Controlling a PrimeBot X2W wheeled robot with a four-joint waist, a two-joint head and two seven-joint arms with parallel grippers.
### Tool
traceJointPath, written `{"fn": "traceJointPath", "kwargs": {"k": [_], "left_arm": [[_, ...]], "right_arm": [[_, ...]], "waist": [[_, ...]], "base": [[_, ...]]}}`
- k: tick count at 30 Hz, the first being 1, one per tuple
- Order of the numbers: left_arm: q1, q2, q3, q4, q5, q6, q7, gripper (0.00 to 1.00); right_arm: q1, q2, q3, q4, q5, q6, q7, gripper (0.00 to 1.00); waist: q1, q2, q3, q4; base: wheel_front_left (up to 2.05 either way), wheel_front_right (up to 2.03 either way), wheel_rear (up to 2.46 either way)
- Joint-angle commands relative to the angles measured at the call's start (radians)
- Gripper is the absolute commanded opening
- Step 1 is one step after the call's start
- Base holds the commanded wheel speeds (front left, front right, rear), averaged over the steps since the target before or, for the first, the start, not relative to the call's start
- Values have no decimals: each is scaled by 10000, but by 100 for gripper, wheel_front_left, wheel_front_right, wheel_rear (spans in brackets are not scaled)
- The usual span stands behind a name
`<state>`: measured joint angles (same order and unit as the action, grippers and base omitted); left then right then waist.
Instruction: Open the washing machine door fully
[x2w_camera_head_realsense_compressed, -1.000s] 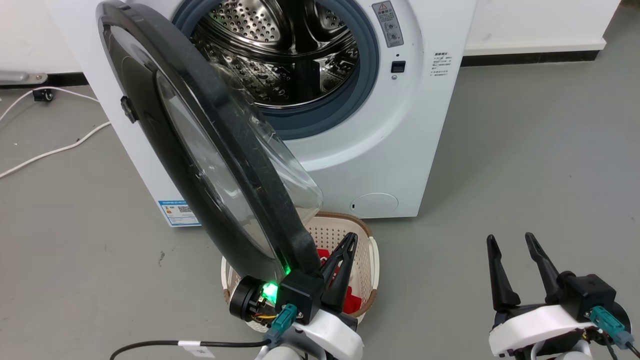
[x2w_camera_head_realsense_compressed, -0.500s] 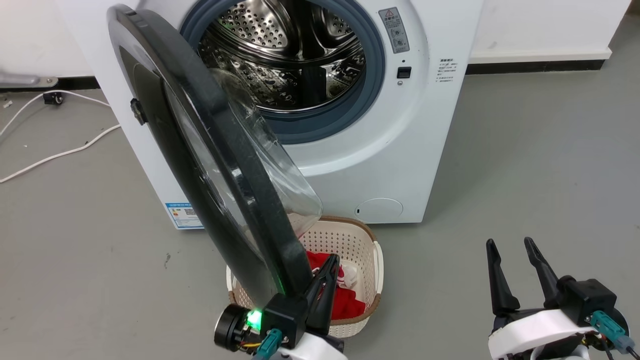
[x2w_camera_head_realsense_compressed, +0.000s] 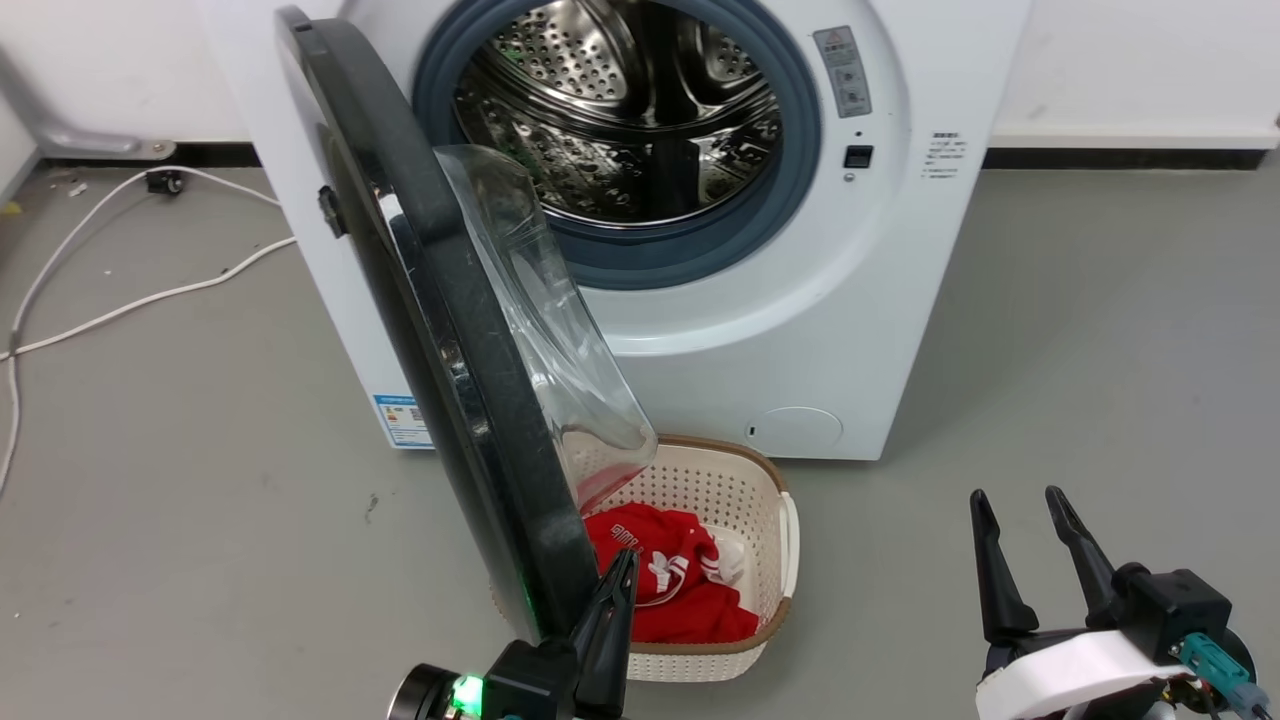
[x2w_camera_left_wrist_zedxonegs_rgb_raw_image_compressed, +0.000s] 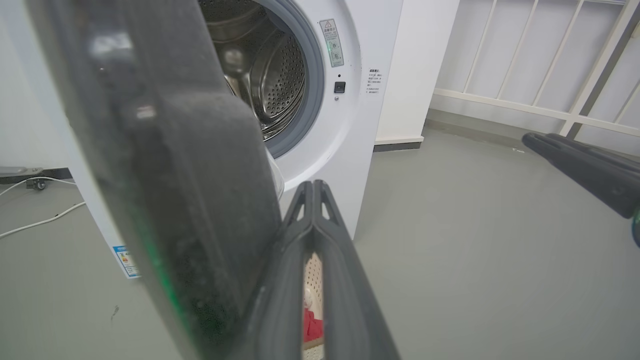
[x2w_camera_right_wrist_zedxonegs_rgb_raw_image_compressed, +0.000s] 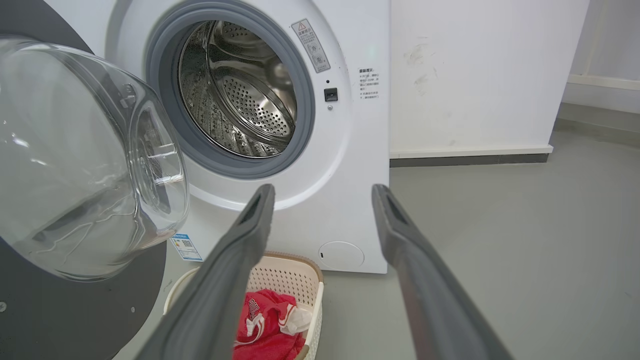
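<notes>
- Two hands are in the head view: the left hand (x2w_camera_head_realsense_compressed: 628, 562) low in the middle and the right hand (x2w_camera_head_realsense_compressed: 1013, 498) well off to its right.
- Left hand (x2w_camera_left_wrist_zedxonegs_rgb_raw_image_compressed: 312, 186): fingers clenched tip to tip with nothing between them. They lie along the inner side of the washing machine door (x2w_camera_head_realsense_compressed: 450, 330), whose lower rim is just to their left. Whether they actually touch it I cannot tell.
- From this hand, the washing machine door (x2w_camera_left_wrist_zedxonegs_rgb_raw_image_compressed: 165, 165) stands out edge-on from the washing machine (x2w_camera_head_realsense_compressed: 760, 330), and its glass bowl (x2w_camera_head_realsense_compressed: 560, 340) bulges to the right, beyond the fingertips.
- The steel drum (x2w_camera_head_realsense_compressed: 640, 110) lies open, farther ahead of the left hand and a little to its right.
- Right hand (x2w_camera_right_wrist_zedxonegs_rgb_raw_image_compressed: 324, 192): released, fingers spread and holding nothing, above the grey floor (x2w_camera_head_realsense_compressed: 1100, 350) and apart from the machine.
- Just ahead of the left fingertips, under the bowl, sits a cream laundry basket (x2w_camera_head_realsense_compressed: 790, 530) holding a red garment (x2w_camera_head_realsense_compressed: 660, 580).
- Far to the left hand's left, a white cable (x2w_camera_head_realsense_compressed: 150, 295) trails over the floor.
</notes>
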<state>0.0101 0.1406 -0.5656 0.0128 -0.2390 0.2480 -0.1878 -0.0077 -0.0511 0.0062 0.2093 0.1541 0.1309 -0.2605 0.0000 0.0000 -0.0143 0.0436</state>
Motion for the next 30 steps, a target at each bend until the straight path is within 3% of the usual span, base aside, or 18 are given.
{"fn": "traceJointPath", "kwargs": {"k": [1, 17, 30], "left_arm": [[152, 161, 159, 0, 17, 140, 27, 0], [1010, 945, 687, -882, 130, 883, 238, 0], [1130, 1768, 2356, -991, -546, 1441, 23, 0]], "right_arm": [[146, 19, -12, -29, 19, -3, -32, 100], [211, 17, -113, -129, 80, -3, 37, 100], [124, 16, -69, -273, -18, -3, 99, 100]], "waist": [[0, 0, -11, 138], [0, 0, 66, 1402], [0, 0, 193, 1901]], "base": [[0, 0, 0], [0, 0, 0], [0, 0, 0]]}}
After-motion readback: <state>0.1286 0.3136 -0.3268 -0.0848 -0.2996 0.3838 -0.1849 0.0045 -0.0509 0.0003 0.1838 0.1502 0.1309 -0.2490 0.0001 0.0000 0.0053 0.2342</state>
